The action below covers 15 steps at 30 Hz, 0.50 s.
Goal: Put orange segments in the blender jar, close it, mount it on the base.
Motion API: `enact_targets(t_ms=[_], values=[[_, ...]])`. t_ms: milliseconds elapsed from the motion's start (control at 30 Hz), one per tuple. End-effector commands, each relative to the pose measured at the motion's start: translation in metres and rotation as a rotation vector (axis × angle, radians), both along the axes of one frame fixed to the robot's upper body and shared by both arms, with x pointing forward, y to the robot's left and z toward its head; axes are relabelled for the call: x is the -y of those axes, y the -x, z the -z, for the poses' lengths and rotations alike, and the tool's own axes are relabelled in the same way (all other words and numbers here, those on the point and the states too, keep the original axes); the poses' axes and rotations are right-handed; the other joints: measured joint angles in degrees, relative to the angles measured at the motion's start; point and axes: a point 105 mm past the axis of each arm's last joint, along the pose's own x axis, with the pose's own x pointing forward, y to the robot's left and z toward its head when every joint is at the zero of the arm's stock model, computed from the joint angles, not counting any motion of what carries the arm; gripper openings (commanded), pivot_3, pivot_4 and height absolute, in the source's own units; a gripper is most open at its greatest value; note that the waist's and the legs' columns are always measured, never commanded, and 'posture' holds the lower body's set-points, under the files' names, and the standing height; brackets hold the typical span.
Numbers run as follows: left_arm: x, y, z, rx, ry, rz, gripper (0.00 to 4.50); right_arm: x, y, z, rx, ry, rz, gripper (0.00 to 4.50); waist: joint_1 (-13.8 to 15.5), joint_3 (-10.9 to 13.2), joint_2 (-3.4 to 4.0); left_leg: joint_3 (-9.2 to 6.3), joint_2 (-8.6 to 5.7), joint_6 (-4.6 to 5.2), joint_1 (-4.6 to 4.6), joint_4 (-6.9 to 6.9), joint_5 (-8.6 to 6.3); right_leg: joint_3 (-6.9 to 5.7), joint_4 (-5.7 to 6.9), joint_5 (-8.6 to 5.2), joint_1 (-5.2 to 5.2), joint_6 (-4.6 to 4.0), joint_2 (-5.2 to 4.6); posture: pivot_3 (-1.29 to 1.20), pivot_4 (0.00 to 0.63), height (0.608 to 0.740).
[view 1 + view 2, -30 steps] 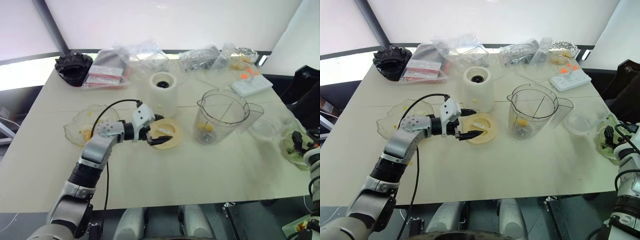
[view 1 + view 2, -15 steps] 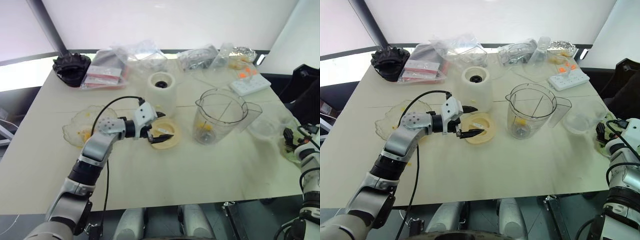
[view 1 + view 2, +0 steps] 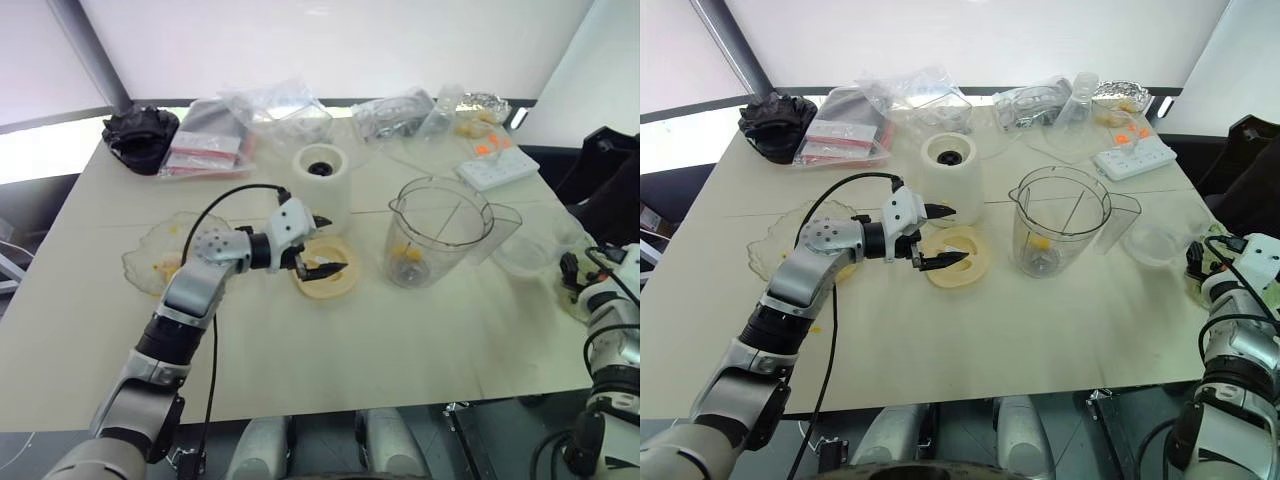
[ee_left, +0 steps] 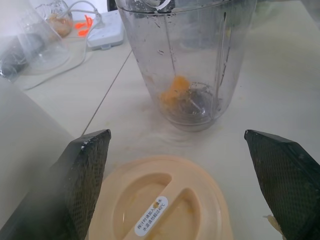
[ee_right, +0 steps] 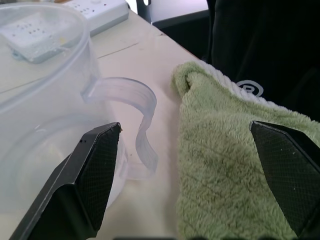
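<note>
Left gripper (image 3: pixel 322 247): jaws spread apart, poised over cream lid (image 3: pixel 325 278); blender jar (image 3: pixel 437 232) with orange segments (image 4: pixel 175 89) seen beyond; right gripper (image 5: pixel 190 180): jaws apart, at table's right edge.

Clutter on a pale counter (image 3: pixel 330 350)

A flat cream-yellow lid (image 3: pixel 326 278) with a small white label lies near the middle of the frame. At middle left sits a crinkled clear glass bowl (image 3: pixel 150 262). In the upper left is a black ridged object (image 3: pixel 140 138), with red-and-white packets (image 3: pixel 205 152) just beside it to the right. Clear plastic bags and containers (image 3: pixel 285 108) spread along the top centre, more of them (image 3: pixel 405 110) toward the upper right. A white power strip (image 3: pixel 496 168) with small orange bits beside it lies at upper right. A shallow clear plastic tub (image 5: pixel 45 125) and a green towel (image 5: pixel 235 165) sit side by side at the right edge.
</note>
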Motion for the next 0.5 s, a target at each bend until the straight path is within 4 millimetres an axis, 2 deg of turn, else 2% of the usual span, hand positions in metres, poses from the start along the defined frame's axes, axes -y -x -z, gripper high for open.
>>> enact_targets(t_ms=[33, 367, 467, 500], values=[[0.0012, 0.0001, -0.0101, 0.044, 0.007, 0.006, 4.46, 0.0110, -0.0021, -0.0231, 0.052, 0.054, 0.020, 4.31, 0.00, 0.00, 0.00, 0.00, 0.00, 0.00, 0.00, 0.00, 0.00, 0.00, 0.00, 0.00, 0.00, 0.00, 0.00, 0.00, 0.150, 0.740], [-0.0001, -0.0019, -0.0128, 0.058, 0.003, -0.001, 4.46, 0.0136, -0.0053, -0.0252, 0.068, 0.057, 0.023, 4.31, 0.00, 0.01, 0.00, 0.00, 0.00, 0.00, 0.00, -0.01, 0.00, 0.01, -0.03, 0.00, 0.00, 0.00, 0.00, 0.00, 0.150, 0.740], [0.0003, -0.0024, -0.0136, 0.062, -0.001, 0.000, 4.50, 0.0115, -0.0071, -0.0248, 0.071, 0.056, 0.013, 3.49, -0.01, 0.01, 0.00, -0.01, 0.00, 0.00, -0.01, -0.01, 0.00, 0.00, -0.03, 0.00, 0.00, 0.00, 0.00, 0.00, 0.150, 0.740], [0.0003, -0.0027, -0.0138, 0.063, -0.001, 0.000, 4.50, 0.0108, -0.0076, -0.0246, 0.071, 0.057, 0.010, 3.04, 0.00, 0.01, 0.00, -0.01, 0.00, 0.00, -0.01, -0.01, 0.00, 0.00, -0.03, 0.00, 0.00, 0.00, 0.00, 0.00, 0.150, 0.740]])
